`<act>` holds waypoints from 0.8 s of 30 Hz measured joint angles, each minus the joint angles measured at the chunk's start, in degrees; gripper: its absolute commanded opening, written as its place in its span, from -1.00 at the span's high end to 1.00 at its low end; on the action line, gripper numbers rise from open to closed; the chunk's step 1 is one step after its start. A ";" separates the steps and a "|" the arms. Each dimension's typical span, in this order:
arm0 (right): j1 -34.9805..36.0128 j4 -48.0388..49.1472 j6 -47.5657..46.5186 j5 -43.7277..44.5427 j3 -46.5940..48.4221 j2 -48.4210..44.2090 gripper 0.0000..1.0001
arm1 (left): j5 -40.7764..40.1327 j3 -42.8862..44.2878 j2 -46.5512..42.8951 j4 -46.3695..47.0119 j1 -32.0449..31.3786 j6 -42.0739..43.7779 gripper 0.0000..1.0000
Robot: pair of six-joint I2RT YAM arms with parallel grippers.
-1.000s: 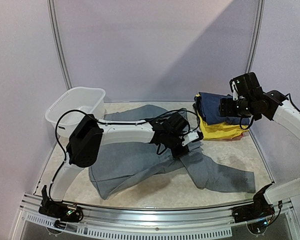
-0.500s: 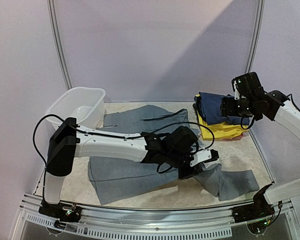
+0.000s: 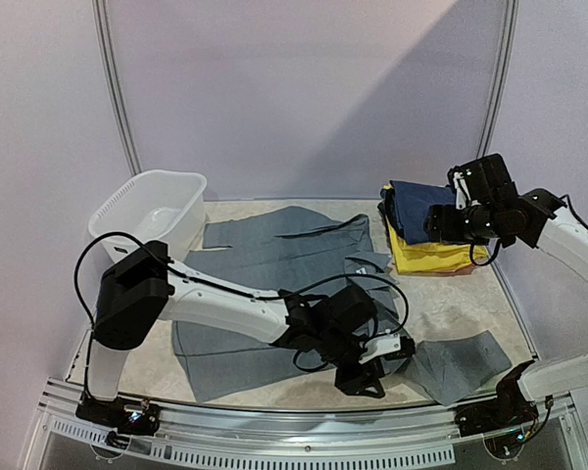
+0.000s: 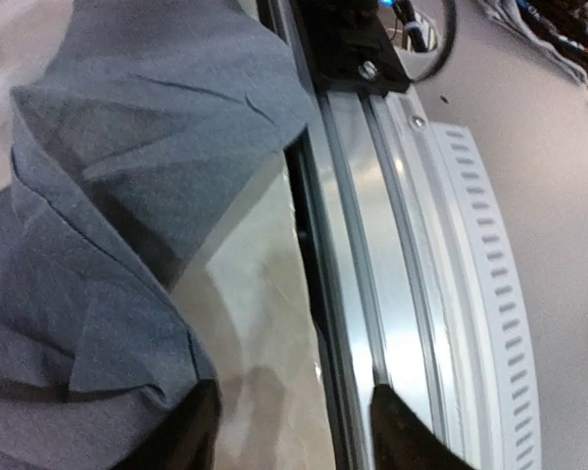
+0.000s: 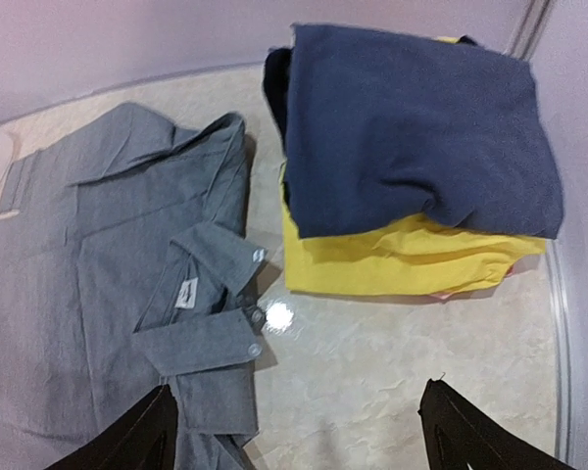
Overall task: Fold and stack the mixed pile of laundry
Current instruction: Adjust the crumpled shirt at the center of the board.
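Top view, left arm: it reaches low across the table (image 3: 451, 304) to the near edge. The left gripper (image 3: 370, 370) sits at the front hem of the grey garment (image 3: 274, 243), probably where a fold is being laid down.
Top view, grey garment: it lies spread over the middle of the table, with one part trailing off to the near right. It is not yet a compact fold, so I judge it to be the piece in hand.
Top view, finished stack: a navy garment (image 3: 421, 208) lies folded on a yellow garment (image 3: 439, 257) at the far right. That keeps them well apart from the work in the middle.
Top view, right arm: the right gripper (image 3: 439, 221) hangs above the stack, touching nothing and on the move.
Top view, basin: the white basin (image 3: 147, 201) stands at the far left, just beside the grey cloth.
Left wrist view, pincer: the two fingertips (image 4: 201, 431) stand apart with only bare table between them. The grey cloth lies just to one side, not clamped.
Left wrist view, setting: the metal rail (image 4: 392, 294) at the table's front runs close by, so the hem lies right at the edge.
Right wrist view, pincer: the jaws are spread wide and hold nothing.
Right wrist view, below: the navy-on-yellow stack is at the right. To its left is the grey garment's buttoned flap, beside the stack but not touching it.
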 measured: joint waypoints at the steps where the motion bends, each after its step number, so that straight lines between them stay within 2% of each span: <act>1: 0.00 0.44 -0.11 -1.66 -0.66 0.46 -0.69 | 0.35 -2.10 -1.22 0.44 -0.02 -0.35 -0.35; 5: 0.24 3.26 -1.09 -11.63 -2.56 4.85 -0.66 | -0.81 -11.21 -10.34 2.67 0.42 -4.24 -0.38; 9: 2.75 4.50 -2.93 -15.45 -1.38 11.67 -0.60 | -3.30 -19.04 -21.84 8.07 2.03 -9.27 -0.34; 12: 6.14 4.68 -4.02 -16.26 1.51 17.20 -0.62 | -6.88 -24.68 -28.48 11.02 5.60 -13.81 -0.37; 15: 9.97 4.20 -4.81 -14.58 7.04 23.28 -0.63 | -14.10 -28.57 -31.69 10.10 9.73 -18.36 -0.53; 18: 13.22 3.10 -5.64 -10.27 13.31 29.70 -0.67 | -25.77 -32.04 -34.58 4.63 12.48 -23.32 -0.91; 19: 14.12 2.54 -5.86 -8.28 15.39 32.09 -0.68 | -29.27 -32.83 -35.60 2.60 12.94 -24.09 -0.97; 24: 16.20 -1.07 -6.08 0.09 20.70 41.27 -0.76 | -46.77 -36.22 -42.49 -10.25 14.58 -32.06 -0.99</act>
